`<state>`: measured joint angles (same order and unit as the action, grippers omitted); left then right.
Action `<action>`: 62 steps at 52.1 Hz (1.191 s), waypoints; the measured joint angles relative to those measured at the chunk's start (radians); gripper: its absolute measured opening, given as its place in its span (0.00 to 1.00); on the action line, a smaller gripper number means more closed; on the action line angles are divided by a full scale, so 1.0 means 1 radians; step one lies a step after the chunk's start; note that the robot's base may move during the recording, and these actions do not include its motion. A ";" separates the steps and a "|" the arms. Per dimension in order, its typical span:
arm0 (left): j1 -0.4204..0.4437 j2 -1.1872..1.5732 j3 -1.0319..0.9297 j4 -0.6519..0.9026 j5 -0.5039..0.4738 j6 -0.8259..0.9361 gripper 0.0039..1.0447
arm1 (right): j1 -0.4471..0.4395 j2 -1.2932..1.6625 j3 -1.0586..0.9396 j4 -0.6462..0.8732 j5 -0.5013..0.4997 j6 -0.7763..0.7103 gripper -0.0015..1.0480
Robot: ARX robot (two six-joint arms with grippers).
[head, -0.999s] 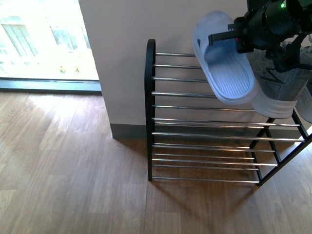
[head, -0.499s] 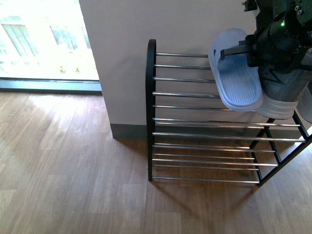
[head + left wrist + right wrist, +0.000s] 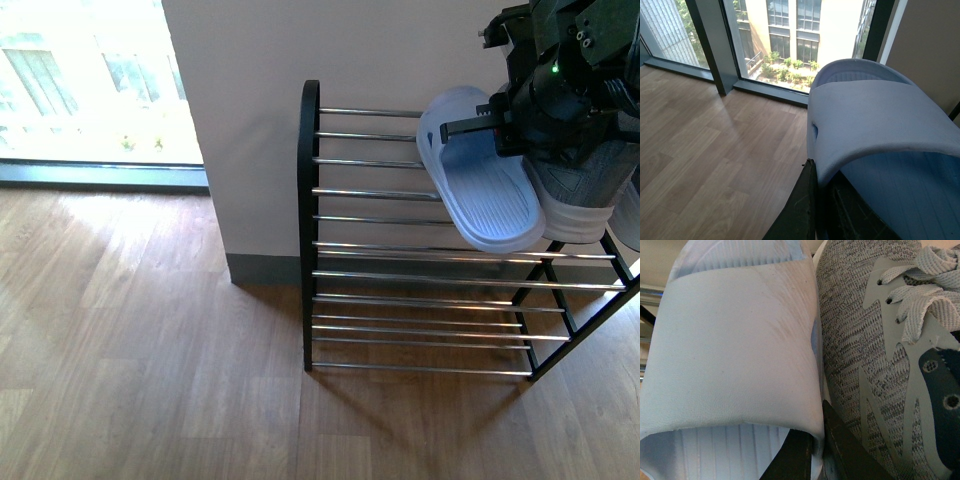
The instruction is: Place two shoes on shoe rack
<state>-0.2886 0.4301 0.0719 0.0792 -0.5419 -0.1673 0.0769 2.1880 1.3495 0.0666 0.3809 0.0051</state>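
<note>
Whereas 0.5 s ago the blue slide [image 3: 485,195] hung higher, it now tilts over the shoe rack's [image 3: 309,230] upper bars, its strap pinched by the right tool. Just beside it is the grey sneaker [image 3: 585,190]. Right tool [image 3: 819,452] grip: closed. Set-down seems close.

grey sneaker [image 3: 590,190] mostly behind arm, shoe rack [image 3: 420,250] cut off right

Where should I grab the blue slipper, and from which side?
Pinch the wide strap of the slipper at its side edge, coming from the open heel end: it arches clear of the footbed, leaving room for a finger underneath. The sneaker crowds its other side.
</note>
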 joint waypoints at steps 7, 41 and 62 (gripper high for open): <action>0.000 0.000 0.000 0.000 0.000 0.000 0.02 | -0.014 0.013 0.041 -0.033 -0.028 0.045 0.02; 0.000 0.000 0.000 0.000 0.000 0.000 0.02 | -0.053 0.174 0.285 -0.124 -0.092 0.203 0.02; 0.000 0.000 0.000 0.000 0.000 0.000 0.02 | -0.074 0.209 0.344 -0.155 -0.141 0.186 0.19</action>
<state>-0.2886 0.4301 0.0719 0.0792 -0.5419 -0.1673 0.0029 2.3974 1.6936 -0.0887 0.2398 0.1913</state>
